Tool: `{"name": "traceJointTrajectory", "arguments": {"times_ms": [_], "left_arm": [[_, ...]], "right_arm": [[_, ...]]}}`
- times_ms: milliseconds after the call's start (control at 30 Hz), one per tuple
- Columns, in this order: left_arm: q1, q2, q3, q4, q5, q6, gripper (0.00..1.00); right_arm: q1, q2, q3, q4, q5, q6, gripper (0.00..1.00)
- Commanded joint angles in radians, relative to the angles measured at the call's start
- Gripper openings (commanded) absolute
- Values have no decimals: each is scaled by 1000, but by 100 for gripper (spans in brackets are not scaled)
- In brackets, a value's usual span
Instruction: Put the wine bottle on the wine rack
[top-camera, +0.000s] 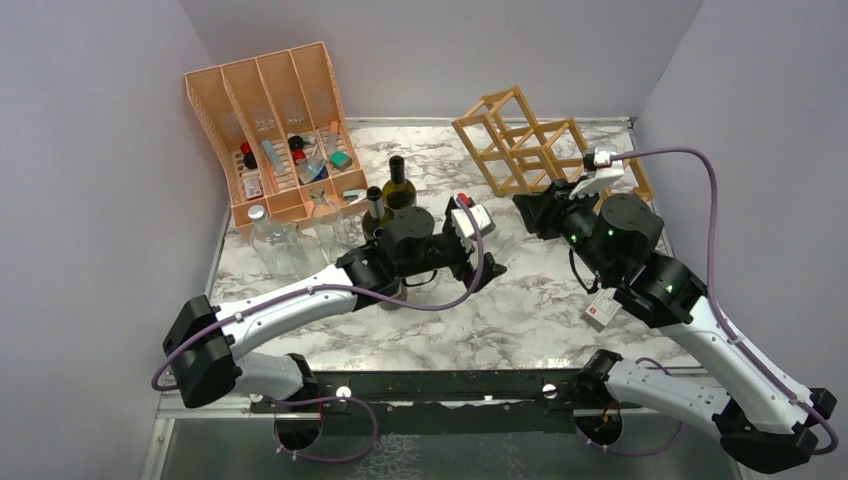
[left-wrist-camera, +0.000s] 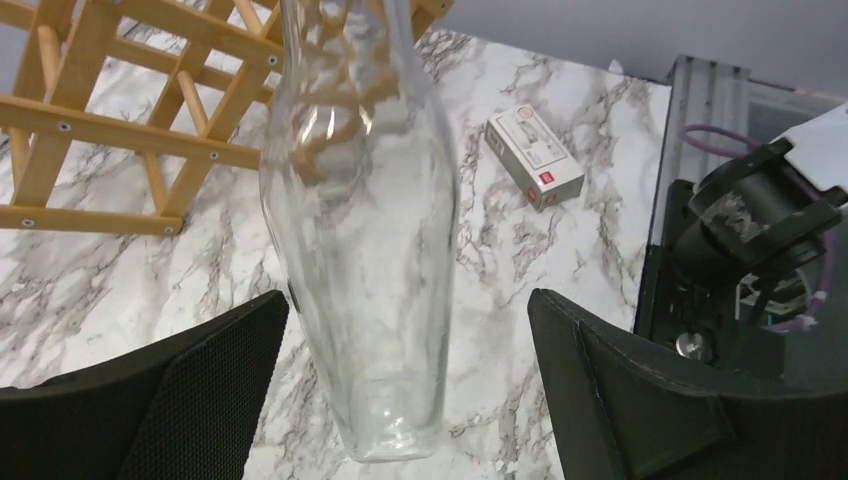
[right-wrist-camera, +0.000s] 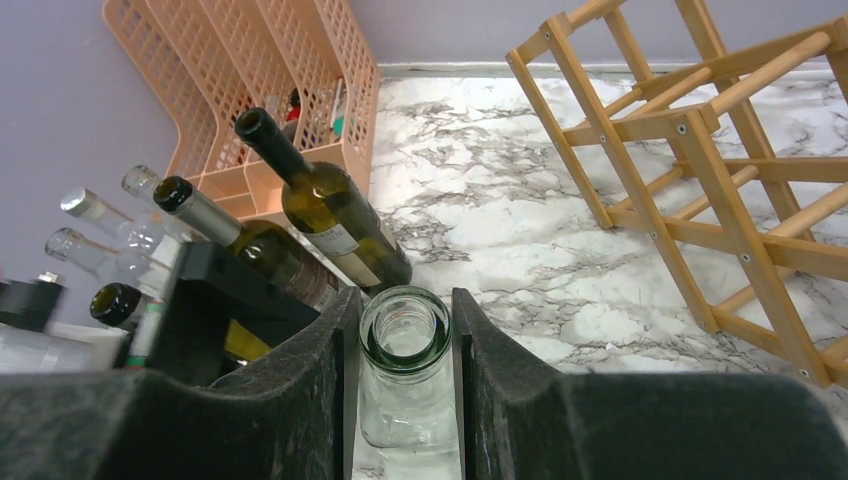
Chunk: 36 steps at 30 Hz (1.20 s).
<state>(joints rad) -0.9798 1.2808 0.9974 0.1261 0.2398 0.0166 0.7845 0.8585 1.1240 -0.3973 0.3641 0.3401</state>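
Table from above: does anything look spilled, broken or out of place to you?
Nothing spilled or broken. The one stray is a small white box lying alone on the marble table near the right arm, apart from the wine rack. The clear bottle in the right gripper has no cap.

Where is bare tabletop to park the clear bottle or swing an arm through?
Bare marble table lies at the back between the orange organiser and the wine rack, and in front near the arm bases, left of the small box. Crowded: the bottles standing before the organiser.
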Motion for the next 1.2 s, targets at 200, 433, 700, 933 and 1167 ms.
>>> {"name": "traceJointTrajectory", "arguments": {"times_ms": [200,433,700,933,1167], "left_arm": [[-39,96,-35,179,-168,83,93],[-41,108,-51,203,-168,102,76],[-40,117,-79,204,-167,96,85],[-40,122,-86,204,-158,117,80],[-40,161,-35,208,-144,156,16]], "right_arm": [[6,-41,89,-23,36,87,1],[6,-55,89,-41,41,98,1],[7,-74,91,-47,32,110,1],[7,-81,97,-58,27,117,1],[6,-91,107,-91,-5,140,1]]}}
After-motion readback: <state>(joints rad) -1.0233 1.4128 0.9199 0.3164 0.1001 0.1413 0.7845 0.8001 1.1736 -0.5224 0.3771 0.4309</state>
